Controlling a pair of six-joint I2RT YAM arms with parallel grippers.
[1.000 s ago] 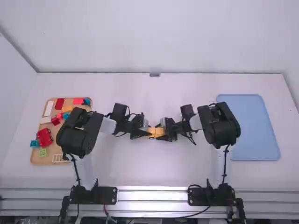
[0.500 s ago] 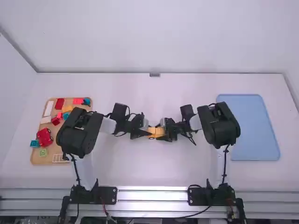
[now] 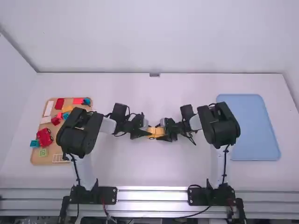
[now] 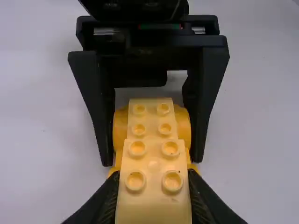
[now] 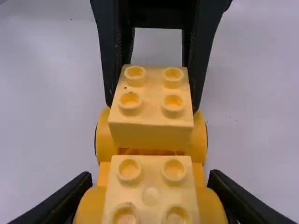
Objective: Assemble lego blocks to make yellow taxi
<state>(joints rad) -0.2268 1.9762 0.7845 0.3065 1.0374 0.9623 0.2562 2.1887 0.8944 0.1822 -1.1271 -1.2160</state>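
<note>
While the yellow wheeled base [image 5: 198,138] is gripped at its wheels by the right gripper [image 4: 152,159], the raised yellow 2x2 brick [image 5: 151,114] is pinched side to side by the left gripper [image 5: 152,102]. The build is located mid-table, between the two arms; a second yellow 2x2 brick [image 5: 150,196] is noted at the right gripper's end of the base, at a lower level. Step in hand, as judged: seating of the raised brick on the base. Whether its studs are fully engaged cannot be told.

Handling: the brick should be kept square to the base and pressed straight down, with the base braced by the right gripper. Even pressure is advised; if one side is loaded first, the brick may be cocked or the base rolled. Once a firm seat is obtained, the left fingers should be parted evenly before any lift, so that the brick is not pulled off.

Clearances: the tan tray [image 3: 36,157] is partly overhung by the left arm [image 3: 84,130], so a low outward swing should be avoided. The near edge of the blue tray [image 3: 257,128] is approached by the right arm's elbow [image 3: 219,126]. Retreat is judged best made upward first, then apart.
</note>
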